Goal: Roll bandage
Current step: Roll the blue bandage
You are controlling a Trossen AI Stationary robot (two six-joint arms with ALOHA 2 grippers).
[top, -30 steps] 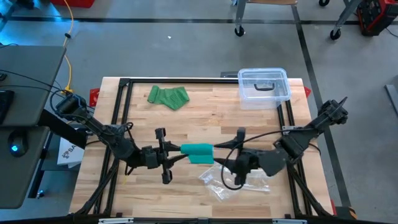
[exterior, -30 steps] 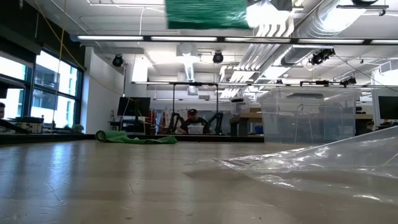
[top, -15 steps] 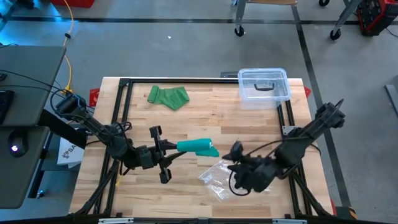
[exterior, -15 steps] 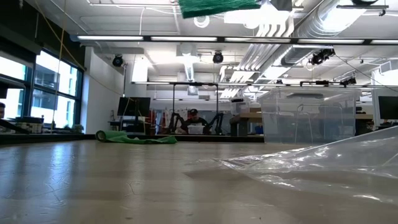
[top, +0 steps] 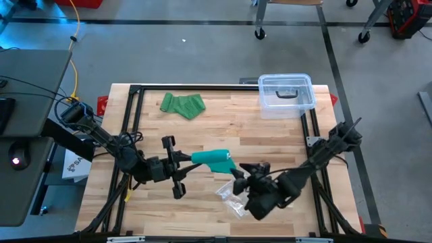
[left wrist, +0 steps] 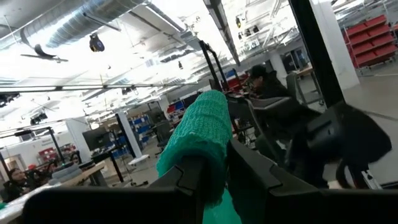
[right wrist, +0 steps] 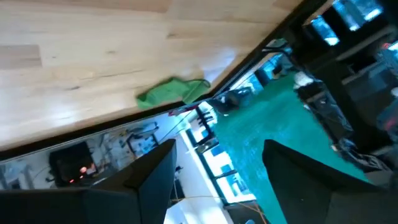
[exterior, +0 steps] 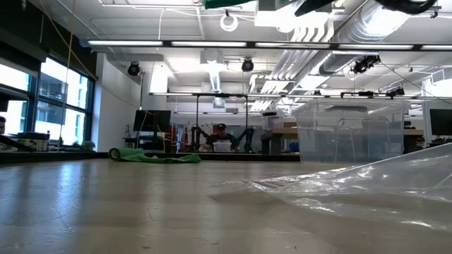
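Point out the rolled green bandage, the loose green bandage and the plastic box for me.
rolled green bandage (top: 212, 159), high view, middle of the roll.
loose green bandage (top: 183, 105), high view, centre of the crumpled cloth.
plastic box (top: 304, 101), high view, its right wall.

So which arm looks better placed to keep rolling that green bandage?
The left, probably. Its end effector is shut on the bandage, held above the table. The right end effector is open beside the roll's far end, holding nothing.
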